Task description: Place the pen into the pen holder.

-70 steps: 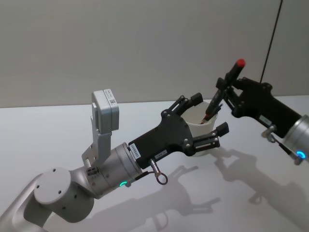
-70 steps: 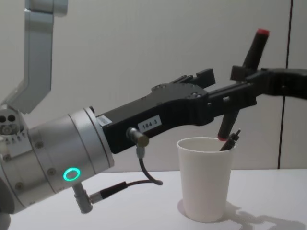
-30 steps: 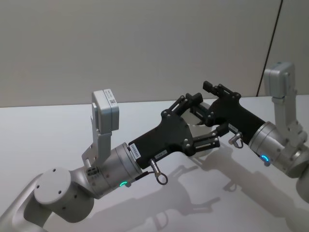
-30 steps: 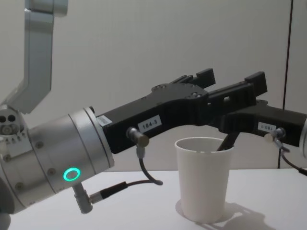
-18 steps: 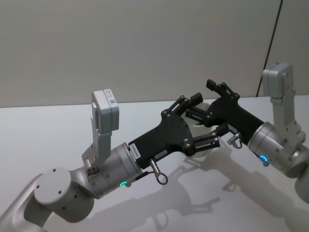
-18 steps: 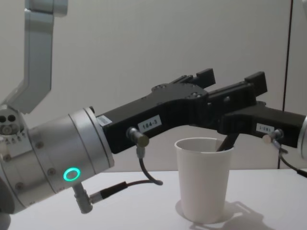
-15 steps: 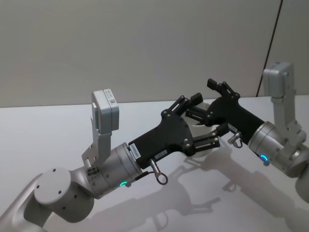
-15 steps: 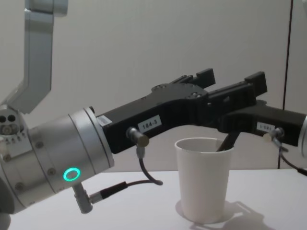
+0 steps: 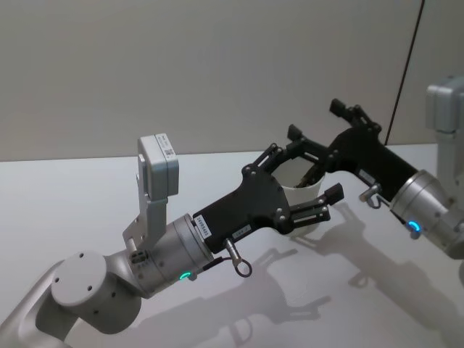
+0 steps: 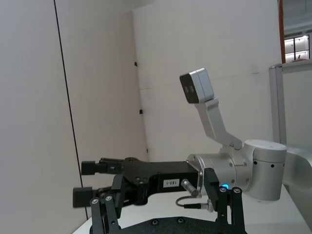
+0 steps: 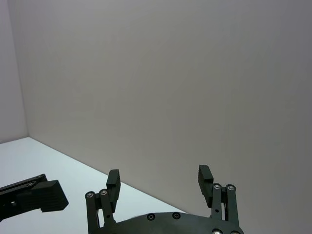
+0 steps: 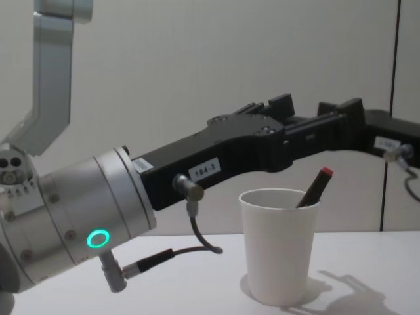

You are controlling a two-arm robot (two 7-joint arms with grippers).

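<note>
The pen holder, a white paper cup (image 12: 279, 252), stands on the white table. The pen (image 12: 314, 189), dark with a red end, leans inside it and sticks out over the rim on its right. My left gripper (image 9: 315, 170) is open, above the rim of the cup (image 9: 290, 174), and does not touch it. My right gripper (image 9: 315, 121) hangs open above and to the right of the cup, with nothing between its fingers (image 11: 204, 174). In the left wrist view, the right gripper (image 10: 85, 181) shows with its jaws apart.
The white tabletop (image 9: 87, 188) spreads wide on the left and in front of the cup. A grey wall stands behind, with a thin dark line (image 9: 406, 65) running down it at the far right. Both arms crowd the space around the cup.
My right gripper lowered the pen into the cup, let go, and has risen back to the right. The pen now leans in the cup alone. The left arm has not moved.
</note>
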